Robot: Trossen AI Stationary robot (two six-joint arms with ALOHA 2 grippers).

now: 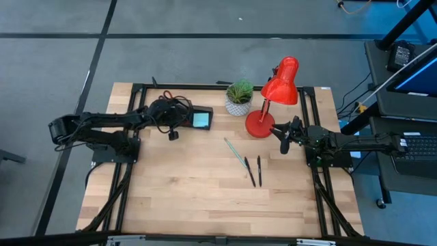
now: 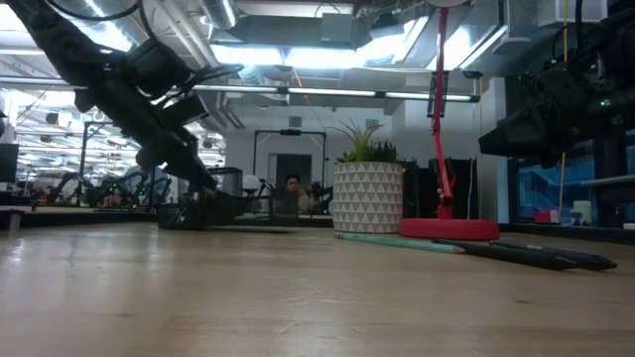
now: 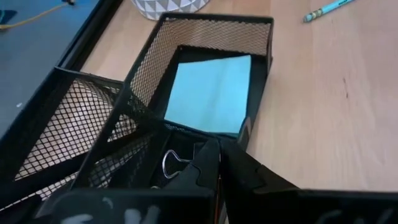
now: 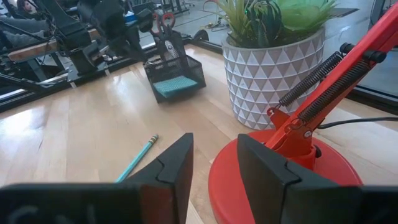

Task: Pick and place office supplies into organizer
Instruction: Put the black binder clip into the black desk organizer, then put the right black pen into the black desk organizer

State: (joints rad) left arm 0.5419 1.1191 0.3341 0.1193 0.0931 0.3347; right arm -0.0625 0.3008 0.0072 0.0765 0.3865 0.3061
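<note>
Right gripper (image 1: 284, 139) part open, empty, beside lamp base (image 1: 259, 124); pencil (image 1: 235, 152) and two pens (image 1: 254, 169) lie just inboard toward table centre, long axes running near-to-far, closest to this arm. Left gripper (image 1: 173, 134) shut on rim of organizer (image 1: 198, 119) w/ notepad (image 3: 211, 93) inside.

1. The high view looks straight down from well above the table (image 1: 205, 198), taking in the whole top with the red desk lamp (image 1: 276, 96) near its far edge.
2. The low view sits at table-top height on the side opposite the lamp (image 2: 446, 223), facing level across the wood into the room behind it.
3. The left wrist view looks steeply down, very close, into the organizer (image 3: 205, 93), well away from the lamp.
4. The right wrist view looks forward from just beside the lamp's base (image 4: 280, 180), toward the organizer (image 4: 175, 78).
5. All four views share the teal pencil (image 1: 235, 152) (image 2: 397, 241) (image 3: 326, 9) (image 4: 140, 155).
</note>
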